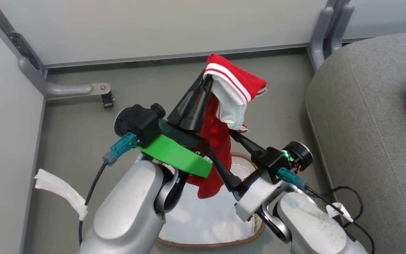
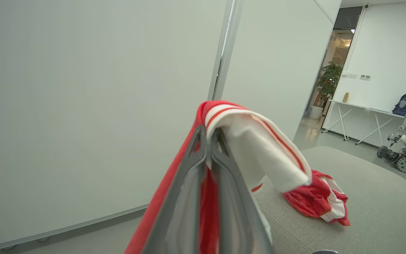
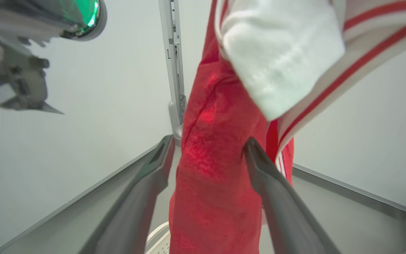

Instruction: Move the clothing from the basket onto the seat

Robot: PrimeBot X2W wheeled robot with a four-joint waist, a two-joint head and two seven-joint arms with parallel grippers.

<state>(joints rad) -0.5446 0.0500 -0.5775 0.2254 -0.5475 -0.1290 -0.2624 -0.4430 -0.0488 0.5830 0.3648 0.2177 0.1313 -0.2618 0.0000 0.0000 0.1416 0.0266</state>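
Carry step: left gripper (image 1: pixel 208 77) fingers pinch a red garment (image 1: pixel 220 141) above the basket (image 1: pixel 206 245), right gripper (image 3: pixel 208 144) fingers gape open. Next up, probably: hand it over to the right gripper.

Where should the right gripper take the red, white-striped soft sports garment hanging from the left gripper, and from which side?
The red garment's plain hanging length below its white fold, probably from the robot's right: it hangs straight and free, and the open right gripper straddles it. The shut left gripper pins the top.
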